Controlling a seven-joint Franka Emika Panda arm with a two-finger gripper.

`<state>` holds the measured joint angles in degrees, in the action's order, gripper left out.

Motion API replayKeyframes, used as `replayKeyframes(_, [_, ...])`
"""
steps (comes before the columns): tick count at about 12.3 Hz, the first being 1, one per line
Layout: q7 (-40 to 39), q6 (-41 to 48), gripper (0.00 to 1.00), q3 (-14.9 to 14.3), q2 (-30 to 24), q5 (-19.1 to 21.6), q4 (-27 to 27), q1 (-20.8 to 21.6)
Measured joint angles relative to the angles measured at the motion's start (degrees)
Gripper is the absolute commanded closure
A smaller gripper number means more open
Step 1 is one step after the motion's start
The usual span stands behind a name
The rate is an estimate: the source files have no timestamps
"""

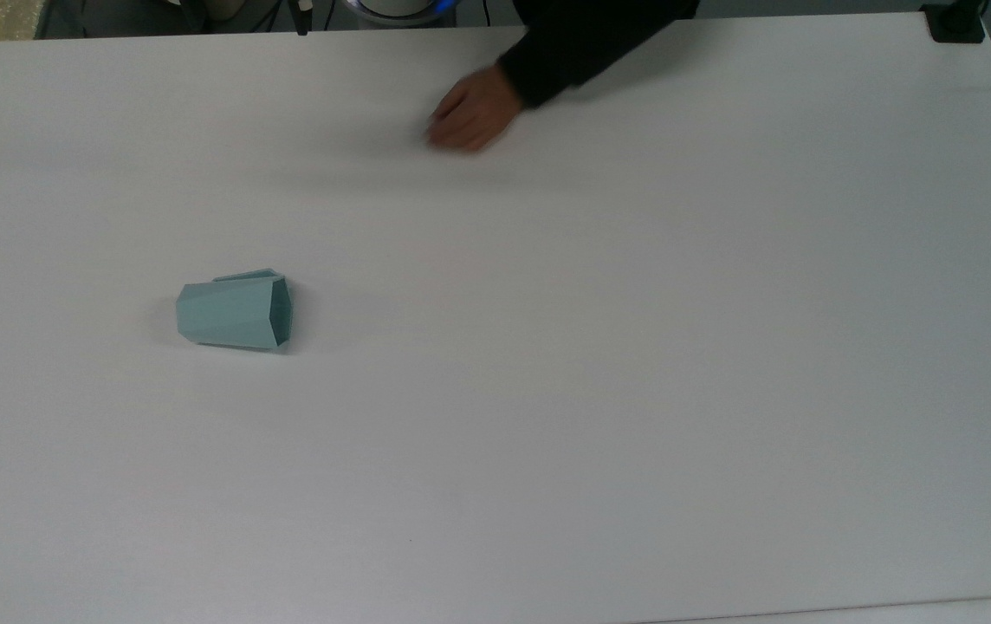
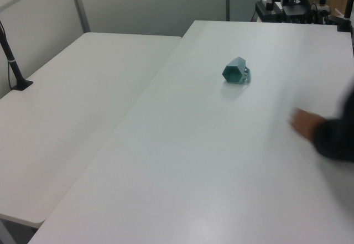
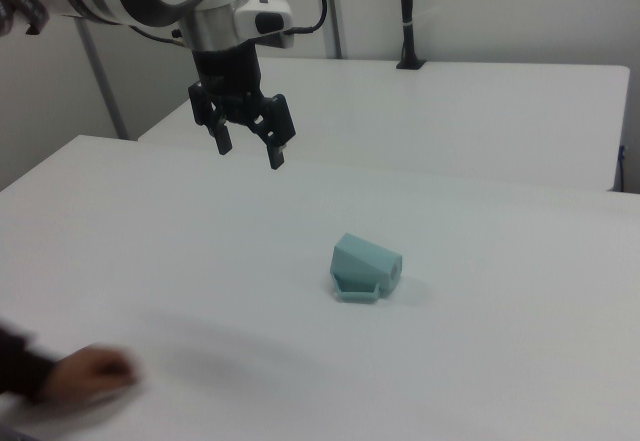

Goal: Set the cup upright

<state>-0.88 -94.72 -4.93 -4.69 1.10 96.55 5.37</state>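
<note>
So the robot hand (image 3: 247, 144) hung in the air pointing straight down, fingers spread apart, gripping nothing. The cup (image 3: 364, 267) lay tipped on its side on the desk (image 3: 500, 361), below the hand and off toward the right view's right. A person's hand (image 3: 88, 375) was moving over the desk too, well apart from the cup.

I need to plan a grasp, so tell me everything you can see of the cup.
The cup is small, pale teal-blue and faceted, apparently plastic, its hexagonal rim tapering to a narrower base. It lies on its side on the white table, mouth toward the top view's right, base toward the top view's left. A flat handle tab shows on one side, low by the table in the right view. Only the table touches it.
</note>
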Motion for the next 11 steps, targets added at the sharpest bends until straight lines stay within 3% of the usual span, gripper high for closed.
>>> replayKeyframes(11, [-3.9,2.6,0.00,-0.1,0.0,-0.1,0.1,-0.1])
